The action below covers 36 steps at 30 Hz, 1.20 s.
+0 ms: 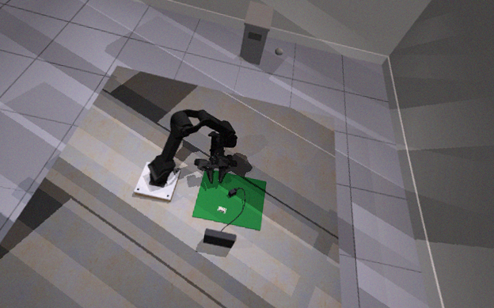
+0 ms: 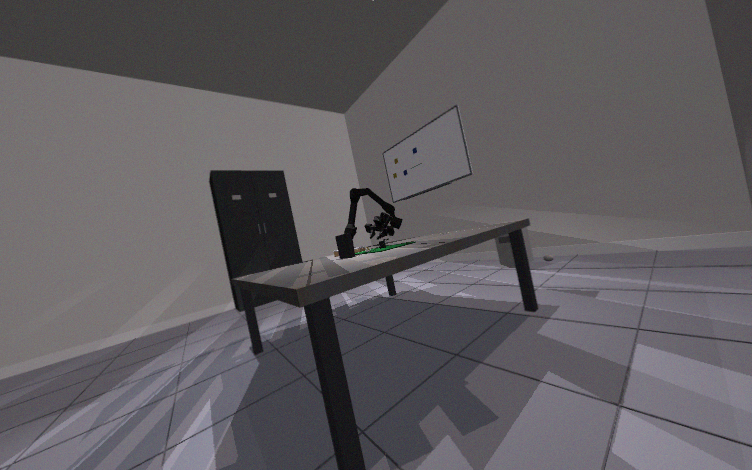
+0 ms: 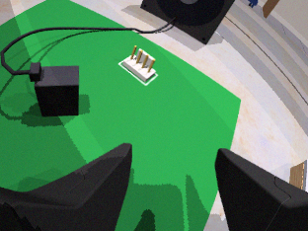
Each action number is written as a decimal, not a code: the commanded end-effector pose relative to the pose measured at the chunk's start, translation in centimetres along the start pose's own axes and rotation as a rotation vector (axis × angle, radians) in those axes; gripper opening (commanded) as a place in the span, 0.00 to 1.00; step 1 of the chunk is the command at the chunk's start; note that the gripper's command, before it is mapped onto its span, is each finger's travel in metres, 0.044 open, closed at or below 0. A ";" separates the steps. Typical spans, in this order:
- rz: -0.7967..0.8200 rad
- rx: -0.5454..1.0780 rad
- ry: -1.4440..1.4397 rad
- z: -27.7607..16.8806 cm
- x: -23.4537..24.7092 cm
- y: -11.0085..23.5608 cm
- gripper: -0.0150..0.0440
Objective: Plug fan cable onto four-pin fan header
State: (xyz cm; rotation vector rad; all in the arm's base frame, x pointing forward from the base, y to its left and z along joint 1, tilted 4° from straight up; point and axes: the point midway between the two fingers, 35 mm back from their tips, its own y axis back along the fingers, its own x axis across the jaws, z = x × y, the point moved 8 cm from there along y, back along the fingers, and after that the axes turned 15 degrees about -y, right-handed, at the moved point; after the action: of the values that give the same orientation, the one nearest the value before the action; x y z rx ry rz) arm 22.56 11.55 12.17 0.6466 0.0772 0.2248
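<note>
A green board point(image 1: 244, 213) point(image 3: 165, 119) lies on the table. A white four-pin fan header point(image 1: 221, 209) point(image 3: 138, 66) stands near its middle, with nothing on its pins. The black plug point(image 1: 232, 192) point(image 3: 57, 90) lies on the board, apart from the header. Its thin black cable point(image 1: 238, 213) point(image 3: 99, 29) runs to the black fan point(image 1: 219, 237) just off the board's edge. My gripper point(image 1: 215, 177) point(image 3: 174, 155) point(image 2: 382, 238) is open and empty. It hangs above the board's edge opposite the fan, short of the plug.
The arm's base stands on a white plate point(image 1: 156, 187) left of the board. A dark cabinet point(image 2: 255, 221) stands behind the table. A whiteboard point(image 2: 427, 155) hangs on the wall. A grey box point(image 1: 255, 34) and a small ball point(image 1: 278, 51) are on the floor.
</note>
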 end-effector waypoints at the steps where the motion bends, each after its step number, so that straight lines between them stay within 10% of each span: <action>1: -0.040 0.097 0.019 0.8 0.4 -0.2 0.60; 36: 0.158 0.876 0.211 8.1 2.9 -0.9 0.60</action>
State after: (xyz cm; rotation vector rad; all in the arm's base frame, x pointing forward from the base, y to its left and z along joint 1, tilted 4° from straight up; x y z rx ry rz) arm 26.26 7.10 17.11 1.4475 0.3474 0.3462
